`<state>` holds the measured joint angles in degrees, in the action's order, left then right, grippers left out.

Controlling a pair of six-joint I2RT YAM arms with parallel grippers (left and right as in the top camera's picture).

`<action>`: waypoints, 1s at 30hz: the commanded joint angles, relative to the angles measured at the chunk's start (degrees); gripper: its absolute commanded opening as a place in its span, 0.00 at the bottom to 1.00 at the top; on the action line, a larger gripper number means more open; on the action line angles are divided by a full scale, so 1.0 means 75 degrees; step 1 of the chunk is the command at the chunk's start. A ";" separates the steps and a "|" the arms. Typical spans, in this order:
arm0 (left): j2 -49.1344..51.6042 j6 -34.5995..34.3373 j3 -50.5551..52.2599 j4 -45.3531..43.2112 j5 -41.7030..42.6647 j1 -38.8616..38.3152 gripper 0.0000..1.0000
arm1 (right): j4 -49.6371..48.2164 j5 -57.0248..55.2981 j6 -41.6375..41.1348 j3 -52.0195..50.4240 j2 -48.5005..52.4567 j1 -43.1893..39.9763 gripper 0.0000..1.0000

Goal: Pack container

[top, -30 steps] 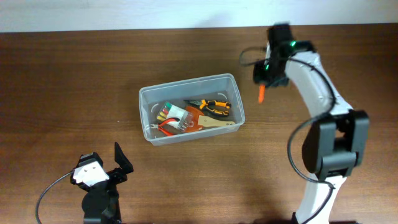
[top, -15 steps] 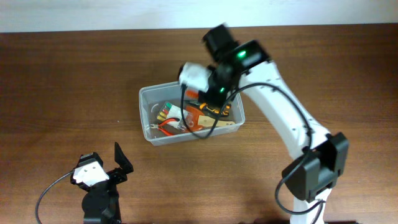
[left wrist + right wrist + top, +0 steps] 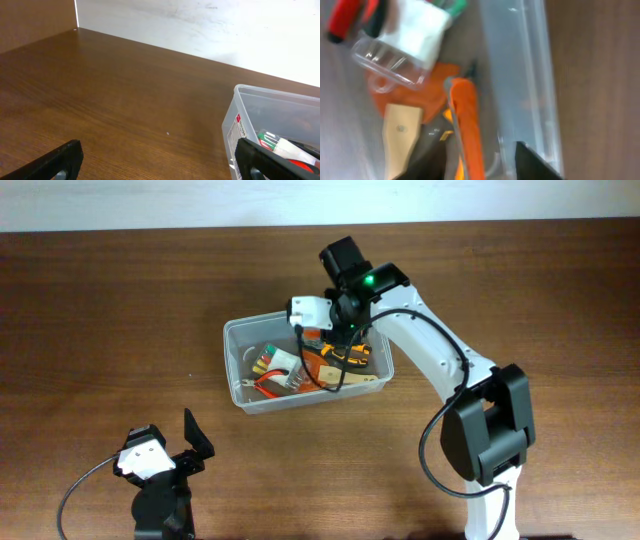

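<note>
Right wrist view has the right gripper (image 3: 477, 150) spread around an orange tool (image 3: 465, 120), so a finger might snag the nearby container (image 3: 520, 75) wall.

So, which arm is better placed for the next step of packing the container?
Right. Its hand hangs over the container with an orange tool between its fingers, placed to leave it inside. The left hand sits open, far from the container, holding nothing.

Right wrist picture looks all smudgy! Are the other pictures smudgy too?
Right wrist view: yes, smeared; the container and orange tool look streaky. Overhead view: sharp, evenly lit. Left wrist view: table crisp, far wall washed out bright.
</note>
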<state>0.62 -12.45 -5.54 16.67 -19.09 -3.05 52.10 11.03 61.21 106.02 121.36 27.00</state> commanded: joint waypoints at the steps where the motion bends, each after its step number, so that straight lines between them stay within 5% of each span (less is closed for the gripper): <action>1: -0.0038 0.0067 0.0029 0.0006 -0.0032 -0.0029 0.99 | -0.0271 -0.0157 -0.0863 0.0055 -0.0006 0.0041 0.49; 7: -0.0038 0.0067 0.0029 0.0006 -0.0032 -0.0029 0.99 | 0.0175 -0.0761 -0.3314 0.1052 -0.0641 0.0108 0.57; 10: -0.0038 0.0067 0.0029 0.0006 -0.0032 -0.0029 0.99 | 0.0764 -0.0764 -0.3689 0.1807 -0.1096 0.0058 0.57; 11: -0.0038 0.0067 0.0029 0.0006 -0.0032 -0.0029 0.99 | 0.0953 -0.0766 -0.3687 0.2049 -0.1241 0.0047 0.64; 12: -0.0038 0.0067 0.0029 0.0006 -0.0029 -0.0029 0.99 | 0.1209 -0.0772 -0.3684 0.2419 -0.1495 0.0032 0.99; 17: -0.0038 0.0067 0.0029 0.0006 -0.0032 -0.0029 0.99 | 0.2063 -0.0909 -0.3687 0.3491 -0.2544 -0.0009 0.99; 30: -0.0038 0.0067 0.0029 0.0006 -0.0032 -0.0029 0.99 | 0.3972 -0.0533 -0.3684 0.3523 -0.3824 -0.0009 0.99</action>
<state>0.62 -12.45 -5.54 16.67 -19.09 -3.05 81.87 5.87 34.44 132.73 92.16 27.29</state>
